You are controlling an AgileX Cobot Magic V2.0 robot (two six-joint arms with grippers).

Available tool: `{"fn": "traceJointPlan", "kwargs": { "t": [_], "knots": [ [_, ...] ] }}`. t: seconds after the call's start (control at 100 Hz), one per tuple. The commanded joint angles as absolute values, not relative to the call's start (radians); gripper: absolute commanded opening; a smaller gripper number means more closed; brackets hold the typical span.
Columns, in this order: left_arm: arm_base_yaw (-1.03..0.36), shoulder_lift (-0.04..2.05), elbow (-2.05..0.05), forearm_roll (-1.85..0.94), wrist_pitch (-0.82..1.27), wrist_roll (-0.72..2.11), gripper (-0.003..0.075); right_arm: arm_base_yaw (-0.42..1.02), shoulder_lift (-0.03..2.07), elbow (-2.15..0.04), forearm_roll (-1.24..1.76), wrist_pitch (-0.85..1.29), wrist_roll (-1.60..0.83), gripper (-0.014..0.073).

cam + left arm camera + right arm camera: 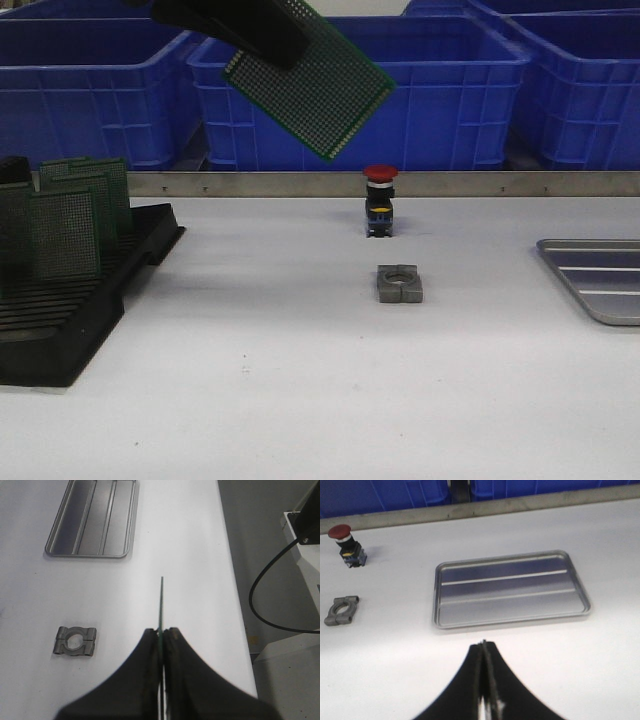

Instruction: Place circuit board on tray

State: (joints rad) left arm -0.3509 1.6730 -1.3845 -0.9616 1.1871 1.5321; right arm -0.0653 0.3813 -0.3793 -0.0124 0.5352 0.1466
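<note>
My left gripper (265, 45) is shut on a green perforated circuit board (322, 88) and holds it high above the table, left of centre, in the front view. In the left wrist view the board (161, 602) shows edge-on between the shut fingers (161, 632). The silver-grey ribbed tray (600, 280) lies at the table's right edge; it also shows in the left wrist view (95, 520) and in the right wrist view (512, 587). My right gripper (484, 644) is shut and empty over bare table beside the tray; it is out of the front view.
A black slotted rack (70, 300) with several green boards stands at the left. A red push button (380, 200) and a grey metal clamp block (400, 283) sit mid-table. Big blue bins (450, 90) line the back behind a metal rail.
</note>
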Motion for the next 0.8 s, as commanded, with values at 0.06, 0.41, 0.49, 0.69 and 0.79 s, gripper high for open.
{"fn": "traceJointPlan", "kwargs": {
  "t": [0.06, 0.41, 0.49, 0.69, 0.79],
  "knots": [
    [-0.361, 1.638, -1.412, -1.037, 1.193, 1.521, -0.0020, -0.071, 0.582, -0.528, 0.099, 0.554, 0.124, -0.0011],
    [-0.361, 1.638, -1.412, -1.037, 1.193, 1.521, -0.0020, 0.025, 0.911, -0.686, 0.837, 0.598, -0.632, 0.0512],
    [-0.361, 1.638, -1.412, -1.037, 1.193, 1.521, -0.0020, 0.066, 0.969, -0.711, 0.999, 0.633, -0.872, 0.0526],
    [-0.361, 1.638, -1.412, -1.037, 1.193, 1.521, -0.0020, 0.162, 1.097, -0.758, 1.240, 0.668, -1.442, 0.0526],
    [-0.361, 1.638, -1.412, -1.037, 1.193, 1.521, -0.0020, 0.216, 1.153, -0.781, 1.280, 0.679, -1.704, 0.0526]
  ]
}}
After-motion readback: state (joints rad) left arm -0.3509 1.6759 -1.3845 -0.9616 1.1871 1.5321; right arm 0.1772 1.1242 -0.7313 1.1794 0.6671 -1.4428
